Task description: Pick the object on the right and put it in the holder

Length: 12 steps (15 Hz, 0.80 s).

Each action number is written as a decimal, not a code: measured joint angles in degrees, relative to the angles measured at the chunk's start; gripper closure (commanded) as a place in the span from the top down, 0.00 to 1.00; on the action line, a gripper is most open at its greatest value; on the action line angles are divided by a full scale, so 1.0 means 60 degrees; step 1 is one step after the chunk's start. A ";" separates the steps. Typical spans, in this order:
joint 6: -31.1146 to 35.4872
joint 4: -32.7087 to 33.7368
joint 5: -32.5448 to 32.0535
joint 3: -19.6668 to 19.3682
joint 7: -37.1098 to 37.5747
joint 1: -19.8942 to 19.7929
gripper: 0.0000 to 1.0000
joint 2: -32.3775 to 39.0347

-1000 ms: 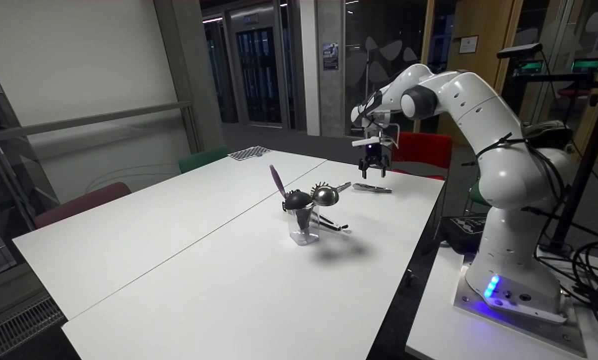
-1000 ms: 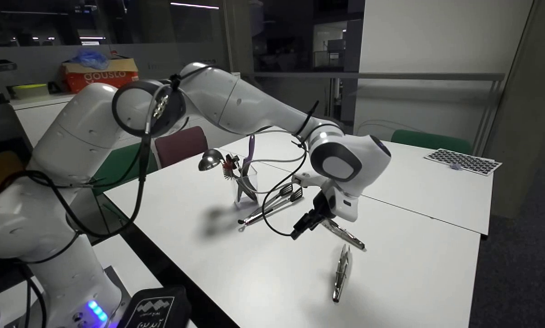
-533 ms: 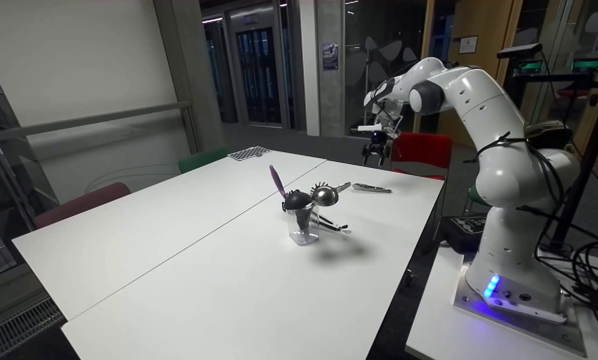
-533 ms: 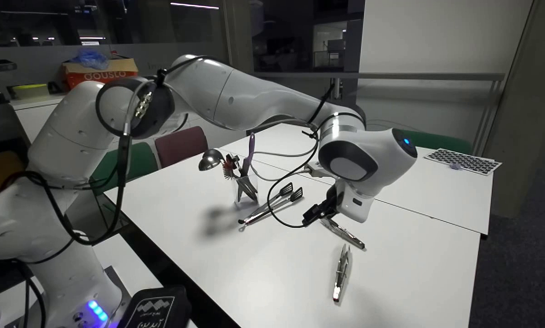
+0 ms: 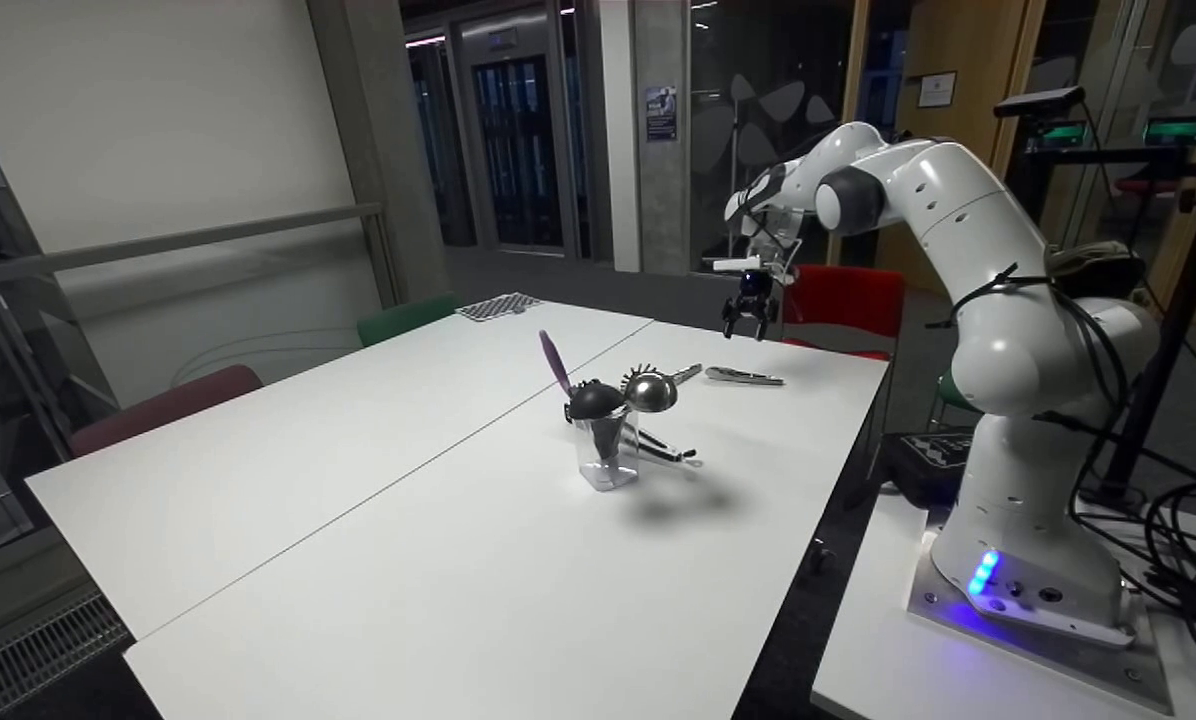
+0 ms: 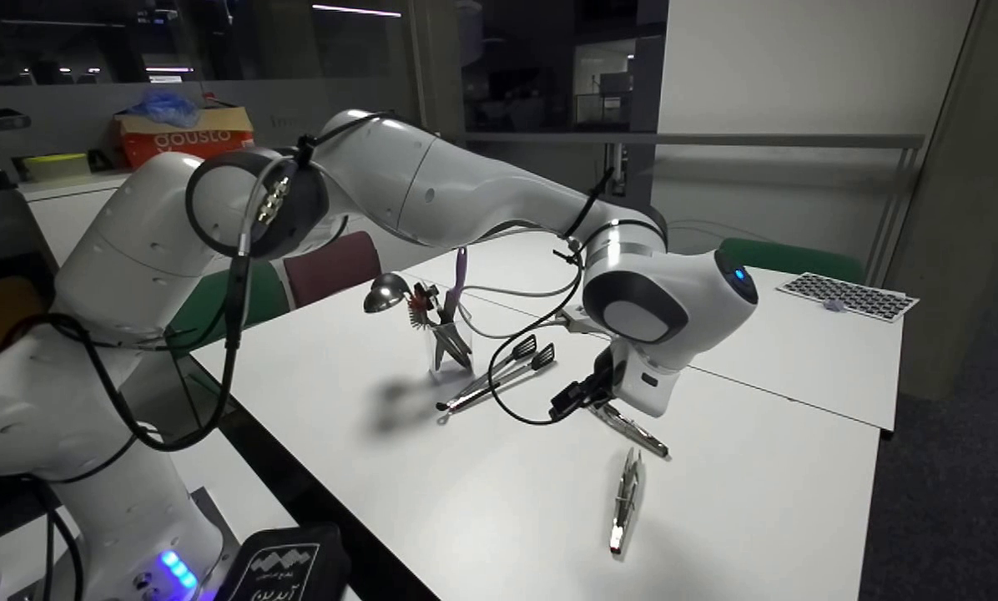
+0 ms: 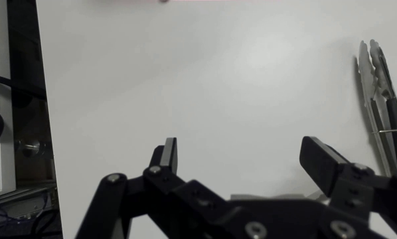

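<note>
Gripper (image 7: 239, 146) is hovering above the bench (image 5: 388, 560), fingers spread wide with nothing between them, so I'm calling this the approach step, before any grab. I'm taking "the object on the right" to be the slim tongs (image 5: 745, 376) that are lying flat on the bench, well apart from the holder (image 5: 611, 478). A second pair (image 6: 630, 431) is lying close by, so I'm not betting the house on which one the sentence is meaning. From these angles I'm not managing to tell whether the gripper is sitting straight over the tongs or off to one side.

Next move, as I'm seeing it: in an exterior view the gripper (image 6: 556, 409) is tilting over, so I'm expecting it's needing to straighten up, then lining its fingers up across the narrow body, dropping almost to the bench and closing without letting the tongs skid.

After that, I'm figuring the holder is becoming the fussy bit: it's see-through and carrying a ladle (image 6: 385, 293) plus other utensils (image 5: 596, 402), some sticking out at angles. I'm reckoning the tongs are needing to go in end-first, so finding a gap is looking tricky.
</note>
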 measured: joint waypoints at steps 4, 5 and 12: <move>0.1015 0.0215 0.0743 0.0012 0.1578 -0.0077 1.00 0.0451; 0.1267 0.0326 0.0917 0.0014 0.1919 -0.0143 1.00 0.0622; 0.3261 0.0614 0.1384 -0.0064 0.4100 -0.0770 1.00 0.1272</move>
